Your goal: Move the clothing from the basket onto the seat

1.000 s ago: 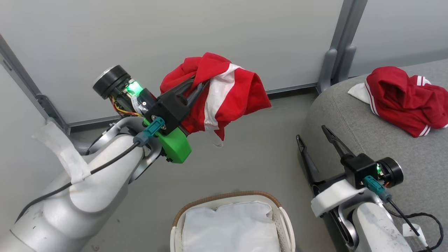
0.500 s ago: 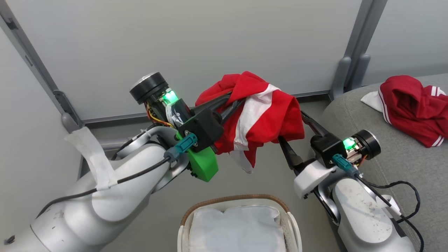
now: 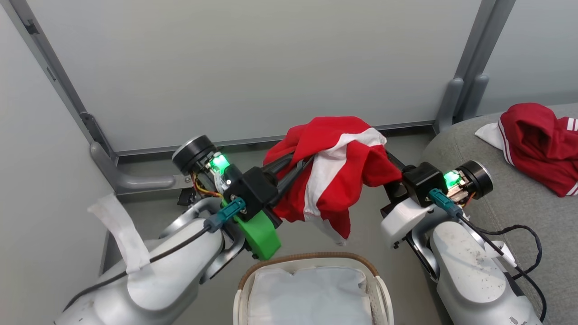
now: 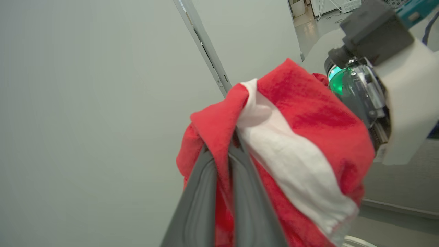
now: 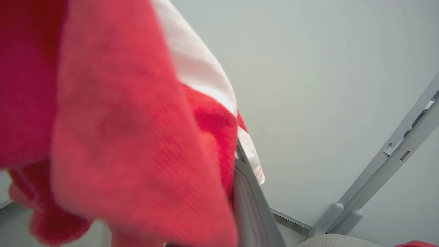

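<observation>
A red garment with a broad white band (image 3: 343,153) hangs in the air above the basket (image 3: 311,259), which has a brown woven rim and a white liner (image 3: 311,293). My left gripper (image 3: 303,159) is shut on the garment's left side; the left wrist view shows its fingers (image 4: 205,192) pinching a red fold (image 4: 308,113). My right gripper (image 3: 389,162) is shut on the garment's right edge, and one finger (image 5: 248,195) shows beside the cloth (image 5: 120,120). A second red garment with thin white stripes (image 3: 537,140) lies crumpled on the grey seat (image 3: 496,189) at the right.
A pale grey wall with a floor rail stands close behind the garment. A grey metal post (image 3: 469,67) rises by the seat's far corner. The right arm's black cable (image 3: 519,234) loops over the seat edge. Bare grey floor lies between basket and wall.
My right gripper came across from beside the seat to the hanging garment's right edge and closed on it. The left gripper kept its hold. The head camera shifted.
</observation>
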You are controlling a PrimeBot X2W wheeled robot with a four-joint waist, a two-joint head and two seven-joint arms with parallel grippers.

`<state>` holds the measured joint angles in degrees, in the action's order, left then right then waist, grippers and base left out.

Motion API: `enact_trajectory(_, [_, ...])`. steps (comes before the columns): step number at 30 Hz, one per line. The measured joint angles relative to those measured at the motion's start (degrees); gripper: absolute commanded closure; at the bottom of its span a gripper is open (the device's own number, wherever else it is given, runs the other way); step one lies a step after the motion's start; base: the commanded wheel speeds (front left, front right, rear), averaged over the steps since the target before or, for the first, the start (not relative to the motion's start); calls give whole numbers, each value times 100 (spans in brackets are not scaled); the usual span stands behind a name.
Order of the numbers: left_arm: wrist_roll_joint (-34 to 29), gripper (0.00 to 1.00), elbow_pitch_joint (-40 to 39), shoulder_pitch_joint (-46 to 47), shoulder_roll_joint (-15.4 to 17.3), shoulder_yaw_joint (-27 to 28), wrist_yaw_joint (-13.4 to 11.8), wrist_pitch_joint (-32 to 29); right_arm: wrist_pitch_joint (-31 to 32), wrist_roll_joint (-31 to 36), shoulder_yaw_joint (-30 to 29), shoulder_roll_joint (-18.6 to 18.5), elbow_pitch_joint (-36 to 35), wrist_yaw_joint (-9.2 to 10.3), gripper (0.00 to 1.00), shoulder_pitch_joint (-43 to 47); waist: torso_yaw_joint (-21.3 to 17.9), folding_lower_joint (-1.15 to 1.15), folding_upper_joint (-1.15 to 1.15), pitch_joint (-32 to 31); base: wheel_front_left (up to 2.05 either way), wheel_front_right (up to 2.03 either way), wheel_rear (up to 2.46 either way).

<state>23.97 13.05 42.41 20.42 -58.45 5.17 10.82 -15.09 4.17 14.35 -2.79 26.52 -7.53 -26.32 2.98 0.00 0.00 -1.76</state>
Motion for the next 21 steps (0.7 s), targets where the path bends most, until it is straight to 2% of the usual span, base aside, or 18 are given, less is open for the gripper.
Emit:
enact_trajectory(1, [41, 80, 26, -75, -22, 16, -38, 47, 0, 0, -10, 1, -3, 0, 100, 1, -6, 0, 0, 1, 0, 0, 0])
enact_trajectory(2, [81, 76, 64, -171, -51, 29, -73, 101, 0, 0, -24, 2, -12, 0, 100, 2, -14, 0, 0, 1, 0, 0, 0])
enact_trajectory(4, [183, 55, 179, -377, -149, 57, -121, 191, 0, 0, -53, 1, -33, 0, 100, 2, -34, 0, 0, 6, 0, 0, 0])
enact_trajectory(5, [234, 21, 225, -465, -191, 60, -145, 225, 0, 0, -62, 1, -36, 0, 100, 2, -43, 0, 0, 8, 0, 0, 0])
enact_trajectory(6, [272, 6, 290, -563, -243, 62, -165, 267, 0, 1, -78, 1, -46, 0, 100, 2, -53, 0, 0, 12, 0, 0, 0])
enact_trajectory(7, [282, 0, 381, -644, -304, 60, -179, 291, 0, 22, -93, 1, -62, 0, 100, -1, -63, 0, 0, 17, 0, 0, 0])
enact_trajectory(11, [392, 0, 708, -918, -523, 98, -248, 387, 0, 99, -181, 0, -130, 0, 100, -55, -96, 0, 0, 39, 0, 0, 0])
enact_trajectory(16, [416, 0, 1205, -1195, -748, 120, -204, 414, 0, 171, -270, 2, -290, 0, 100, -172, -151, 0, 0, 78, 0, 0, 0])
enact_trajectory(21, [368, 0, 1343, -1546, -990, 477, -163, 422, 0, 211, -383, -1, -463, 0, 100, -186, -220, 0, 0, 122, 0, 0, 0])
